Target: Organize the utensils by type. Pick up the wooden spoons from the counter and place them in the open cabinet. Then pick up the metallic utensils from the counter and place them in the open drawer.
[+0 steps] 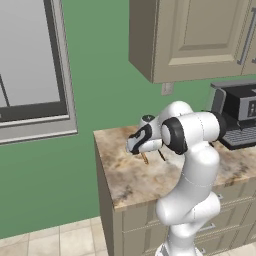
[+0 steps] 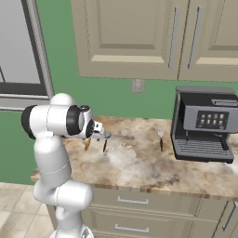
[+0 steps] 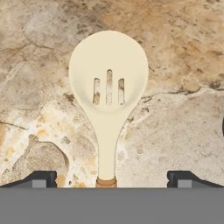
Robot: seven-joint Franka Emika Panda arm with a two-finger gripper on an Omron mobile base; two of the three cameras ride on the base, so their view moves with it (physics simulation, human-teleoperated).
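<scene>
Your gripper (image 3: 111, 179) hangs wide open, empty, straddling the pale slotted wooden spoon (image 3: 108, 87) lying flat on the counter (image 3: 183, 122). Close too high and you'll likely pinch air, or skid that thin neck sideways.

Base views flank the arm (image 1: 192, 165) from behind, both facing down at the marbled counter (image 1: 135, 180); hand view looks straight down, close above the counter.
</scene>
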